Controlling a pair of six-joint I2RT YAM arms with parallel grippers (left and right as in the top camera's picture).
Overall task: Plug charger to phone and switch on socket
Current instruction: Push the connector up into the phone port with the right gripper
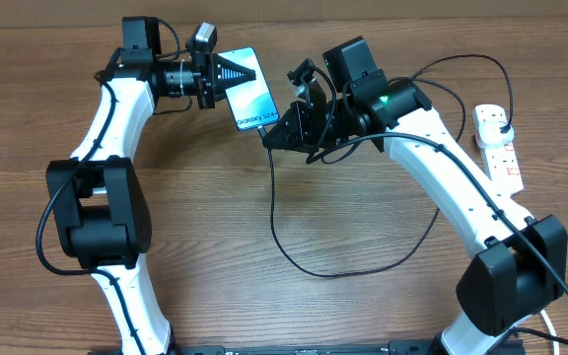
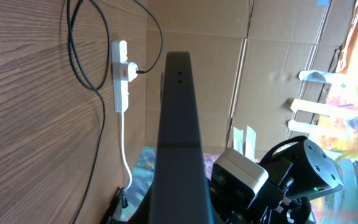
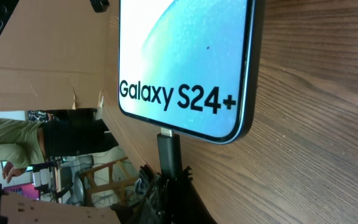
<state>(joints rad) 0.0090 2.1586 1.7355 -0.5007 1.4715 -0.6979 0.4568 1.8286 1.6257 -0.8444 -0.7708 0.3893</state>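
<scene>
Arms: two; one reaching in from each side of the wooden surface (image 1: 215, 217)
Phone (image 1: 251, 91): one; at the far middle of the surface, between the two grippers; screen lit light blue, "Galaxy S24+" printed at its bottom edge
Left gripper (image 1: 227, 74): fingers closed on the phone's upper end; in its own wrist view the phone shows edge-on as a dark bar
Right gripper (image 1: 278, 129): at the phone's bottom edge; fingers (image 3: 160, 198) closed round the connector
Charger (image 1: 309, 268): one black cable; hangs from the right gripper, loops wide over the surface, runs on to the right
Connector (image 3: 168, 149): one; at the port at the phone's bottom edge, its metal tip still showing
Plug (image 2: 135, 70): one, white; sits in the socket
Socket (image 1: 497, 146): one white strip; lies at the right edge, well apart from the phone
Switches: red, too small to count
White cord (image 2: 124, 149): one; runs from the socket's end
</scene>
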